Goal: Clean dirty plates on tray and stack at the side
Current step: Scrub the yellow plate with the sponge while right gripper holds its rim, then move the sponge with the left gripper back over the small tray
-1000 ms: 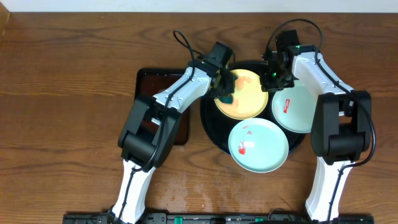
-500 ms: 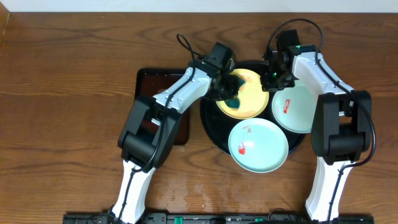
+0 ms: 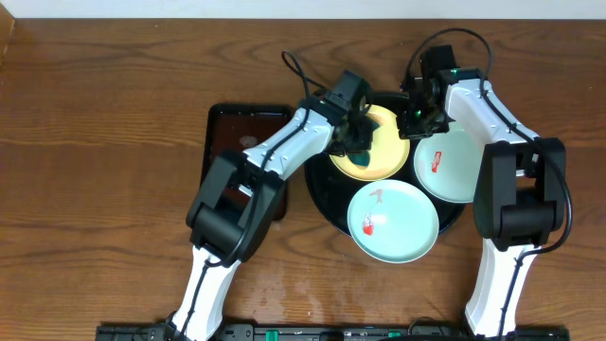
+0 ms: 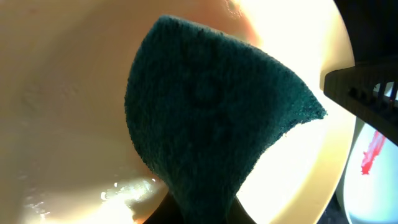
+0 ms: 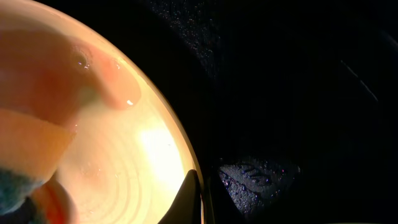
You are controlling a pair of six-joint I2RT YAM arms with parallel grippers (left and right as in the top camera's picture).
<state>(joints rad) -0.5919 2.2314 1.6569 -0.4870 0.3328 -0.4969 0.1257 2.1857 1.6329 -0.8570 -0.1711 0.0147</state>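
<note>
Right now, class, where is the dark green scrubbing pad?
In the overhead view the pad lies on the left part of the yellow plate, at the back of the black tray, held by the left gripper.

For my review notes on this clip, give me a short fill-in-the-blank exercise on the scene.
The green sponge in the left gripper rests on the ____ plate.
The right gripper is shut on that plate's ____.
Both mint plates carry ____ smears.
All plates sit on the round ____ tray.
Missing: yellow; rim; red; black.
</note>
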